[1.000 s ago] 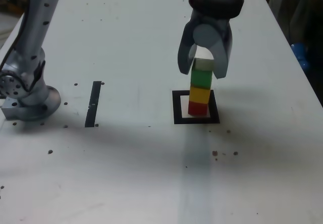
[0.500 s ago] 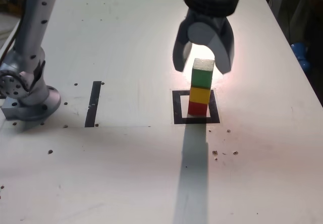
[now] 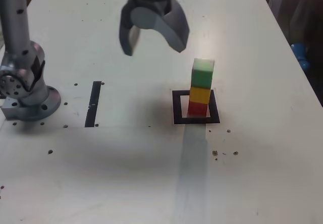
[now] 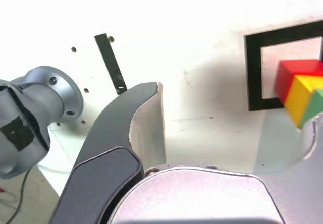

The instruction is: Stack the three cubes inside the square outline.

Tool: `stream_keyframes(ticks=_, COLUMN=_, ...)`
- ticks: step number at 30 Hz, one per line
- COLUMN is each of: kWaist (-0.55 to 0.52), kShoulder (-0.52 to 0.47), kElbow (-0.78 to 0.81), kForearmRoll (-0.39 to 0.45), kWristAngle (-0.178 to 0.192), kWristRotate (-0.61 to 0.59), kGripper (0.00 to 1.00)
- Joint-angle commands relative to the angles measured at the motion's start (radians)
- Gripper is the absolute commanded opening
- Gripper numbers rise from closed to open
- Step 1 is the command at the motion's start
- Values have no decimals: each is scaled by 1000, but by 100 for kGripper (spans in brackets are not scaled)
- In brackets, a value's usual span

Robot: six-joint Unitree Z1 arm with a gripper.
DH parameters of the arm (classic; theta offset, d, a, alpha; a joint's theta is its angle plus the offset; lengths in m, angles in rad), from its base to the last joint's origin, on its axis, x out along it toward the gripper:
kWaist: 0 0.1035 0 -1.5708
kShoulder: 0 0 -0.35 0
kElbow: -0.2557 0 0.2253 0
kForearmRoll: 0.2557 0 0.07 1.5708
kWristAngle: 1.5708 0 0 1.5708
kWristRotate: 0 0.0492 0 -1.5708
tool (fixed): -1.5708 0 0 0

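Three stacked cubes (image 3: 201,87) (solid-coloured), sq. black outline (image 3: 177,108), matte grey gripper w/ curved jaws (image 3: 154,35)

The top cube (image 3: 202,74) is green, the middle cube (image 3: 200,95) yellow, the bottom cube (image 3: 197,108) red, each plain. The square outline (image 3: 216,114) is black around white; the strip (image 3: 93,104) is black, the table (image 3: 126,173) whitish with dark specks.

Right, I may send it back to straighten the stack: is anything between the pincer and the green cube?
Nothing visible: the open pincer hangs toward the exterior view's left of the green cube, which tops the stack, with only bare table showing between them.
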Motion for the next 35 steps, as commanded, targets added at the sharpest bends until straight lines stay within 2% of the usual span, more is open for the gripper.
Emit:
stream_keyframes(ticks=1, kWaist=11, kShoulder=-42, kElbow=95, kForearmRoll=-35, kWristAngle=-2, kWristRotate=-10, kGripper=100)
stream_keyframes(ticks=10, kWaist=20, kShoulder=-146, kElbow=390, kForearmRoll=-184, kWristAngle=-21, kWristRotate=-50, kGripper=100)
stream_keyframes(ticks=21, kWaist=20, kShoulder=-160, kElbow=632, kForearmRoll=-365, kWristAngle=-74, kWristRotate=-59, kGripper=100)
stream_keyframes(ticks=27, kWaist=20, kShoulder=-159, kElbow=687, kForearmRoll=-410, kWristAngle=-84, kWristRotate=-61, kGripper=100)
stream_keyframes(ticks=35, kWaist=20, kShoulder=-158, kElbow=701, kForearmRoll=-420, kWristAngle=-88, kWristRotate=-61, kGripper=99)
